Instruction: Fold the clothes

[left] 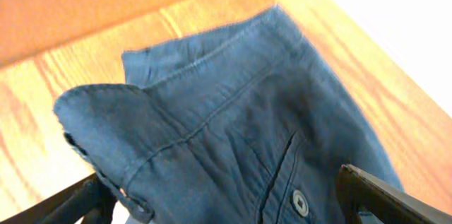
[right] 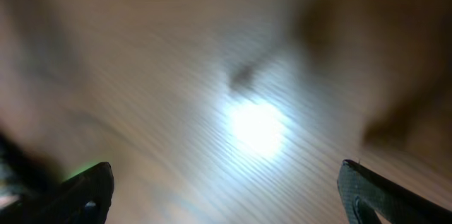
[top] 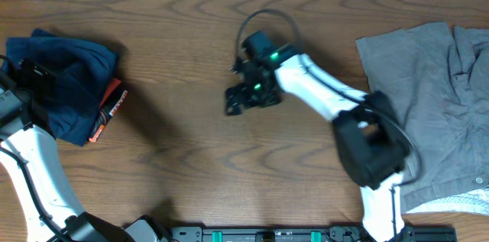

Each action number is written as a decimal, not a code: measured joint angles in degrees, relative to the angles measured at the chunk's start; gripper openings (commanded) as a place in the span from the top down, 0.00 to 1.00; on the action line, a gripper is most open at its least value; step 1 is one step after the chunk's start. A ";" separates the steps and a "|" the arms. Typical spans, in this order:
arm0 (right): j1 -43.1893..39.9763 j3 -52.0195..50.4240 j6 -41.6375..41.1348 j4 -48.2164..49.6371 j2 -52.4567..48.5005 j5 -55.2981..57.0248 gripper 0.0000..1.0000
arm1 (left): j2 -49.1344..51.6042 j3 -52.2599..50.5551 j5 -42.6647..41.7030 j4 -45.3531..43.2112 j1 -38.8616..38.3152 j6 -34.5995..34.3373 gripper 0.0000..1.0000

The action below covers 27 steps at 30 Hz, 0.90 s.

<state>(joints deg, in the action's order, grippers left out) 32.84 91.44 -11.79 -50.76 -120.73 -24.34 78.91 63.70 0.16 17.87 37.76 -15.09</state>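
Observation:
A folded dark navy-blue garment (top: 72,82) lies bunched at the far left of the table. In the left wrist view the garment (left: 233,111) fills about half the frame, showing seams, a folded hem and a small button. My left gripper (top: 34,78) sits over its left part. Its fingers (left: 226,192) are spread wide on either side of the cloth and are not closed on it. My right gripper (top: 248,97) is open and empty over bare wood at the table's middle. Its view (right: 226,181) is blurred and shows only wood with a light glare.
A pile of grey garments (top: 428,97) covers the right end of the table. An orange and black tag or label (top: 109,108) sticks out beside the navy garment's right edge. The wooden table (top: 176,36) runs between the two piles.

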 measured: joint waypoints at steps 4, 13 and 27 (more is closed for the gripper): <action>-1.77 0.02 2.27 -4.31 7.82 7.67 0.01 | 0.31 0.00 -2.34 -2.69 0.02 0.31 0.00; -5.68 0.31 3.74 -9.44 15.93 13.11 0.01 | 2.27 0.00 -22.34 -10.95 0.00 11.69 0.11; -6.58 0.31 3.78 -10.60 15.89 13.90 0.01 | 2.43 0.00 -26.05 -10.80 0.02 13.51 0.94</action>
<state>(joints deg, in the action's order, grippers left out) 26.26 91.74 -8.01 -61.36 -104.84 -10.44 81.34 63.70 -25.89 7.07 37.78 -1.58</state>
